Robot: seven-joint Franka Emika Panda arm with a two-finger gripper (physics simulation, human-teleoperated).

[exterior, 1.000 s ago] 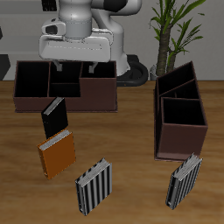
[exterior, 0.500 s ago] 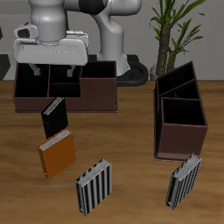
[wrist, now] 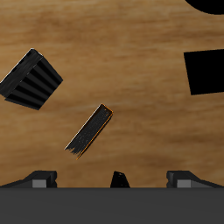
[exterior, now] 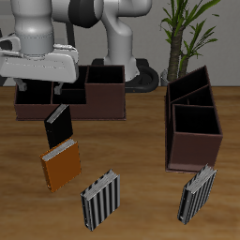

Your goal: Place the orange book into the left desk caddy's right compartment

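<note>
The orange book (exterior: pixel 62 167) stands tilted on the table, nearer the front edge, with a black book (exterior: pixel 58 125) just behind it. My gripper (exterior: pixel 39 94) hangs open and empty above the back caddy (exterior: pixel 103 97), behind and above both books. The left desk caddy (exterior: pixel 194 141) is a dark brown box with compartments at the back left, behind both books. In the wrist view my gripper (wrist: pixel 114 179) shows its fingers wide apart, and a thin slab with an orange edge (wrist: pixel 89 129) lies below; it looks like the orange book seen edge on.
Two grey-and-black striped books stand near the front edge, one (exterior: pixel 100 201) beside the orange book and one (exterior: pixel 197 194) before the right desk caddy. The first also shows in the wrist view (wrist: pixel 31 79). A potted plant (exterior: pixel 183 33) stands at the back.
My arm has swung sideways along the back caddy toward the orange book's side and come lower. The gripper stayed open. No book has moved.
</note>
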